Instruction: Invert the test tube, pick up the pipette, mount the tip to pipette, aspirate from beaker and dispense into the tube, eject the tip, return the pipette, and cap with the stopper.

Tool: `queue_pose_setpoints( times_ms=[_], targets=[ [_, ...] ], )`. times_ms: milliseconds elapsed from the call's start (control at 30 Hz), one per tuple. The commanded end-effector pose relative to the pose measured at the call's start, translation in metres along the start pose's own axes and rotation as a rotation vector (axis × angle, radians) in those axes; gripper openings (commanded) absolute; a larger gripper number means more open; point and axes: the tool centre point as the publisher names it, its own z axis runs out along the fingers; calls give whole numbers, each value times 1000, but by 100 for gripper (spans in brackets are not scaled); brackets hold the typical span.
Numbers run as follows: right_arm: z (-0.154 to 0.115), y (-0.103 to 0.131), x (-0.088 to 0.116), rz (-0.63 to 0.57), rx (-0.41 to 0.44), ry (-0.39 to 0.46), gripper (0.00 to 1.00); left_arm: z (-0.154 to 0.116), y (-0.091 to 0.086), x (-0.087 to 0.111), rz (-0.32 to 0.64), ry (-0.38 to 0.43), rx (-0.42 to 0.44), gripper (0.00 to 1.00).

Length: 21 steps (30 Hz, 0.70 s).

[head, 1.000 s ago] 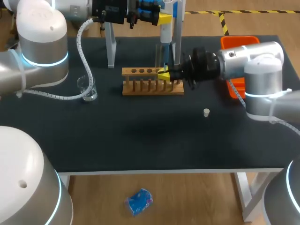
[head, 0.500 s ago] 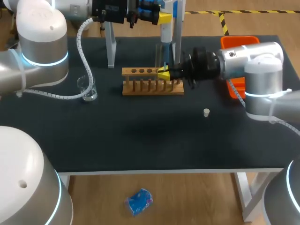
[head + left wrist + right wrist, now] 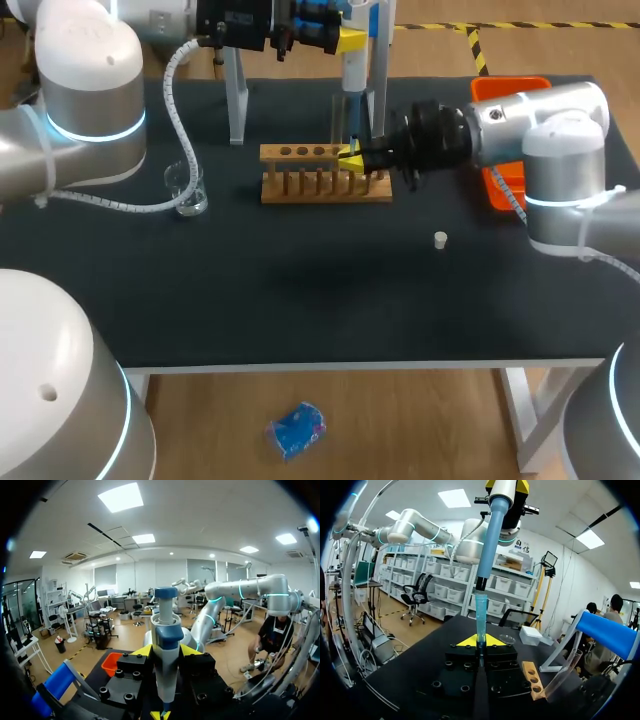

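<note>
Holding pipette [image 3: 354, 62] above pipette tip [image 3: 481, 615]

Black table [image 3: 300, 290] carries a wooden rack [image 3: 325, 186] at centre, with a glass beaker [image 3: 187, 190] at its nine o'clock and a stopper [image 3: 440, 239] at four. A test tube [image 3: 338, 118] stands in the rack. Left gripper [image 3: 165, 651] clamps the pipette upright; right gripper [image 3: 480, 641] pinches the pipette tip directly beneath.

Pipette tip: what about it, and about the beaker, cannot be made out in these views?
1. Pipette tip lower end: right wrist view, hidden between the fingers of the right end effector; head view, too small.
2. Its seat on the pipette: left wrist view, blocked by the pipette body and the left end effector.
3. Beaker liquid level: head view, clear glass, too small.
</note>
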Motion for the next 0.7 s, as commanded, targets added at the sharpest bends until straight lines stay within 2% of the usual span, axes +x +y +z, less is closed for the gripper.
queue_pose_setpoints(
  times_ms=[33, 700],
  targets=[
    [0, 1, 0, -2, 1, -4, 0, -1, 0, 0, 0, 2, -1, 0],
    [0, 8, 1, 42, -55, -6, 0, -1, 0, 0, 0, 2, -1, 0]
  ],
)
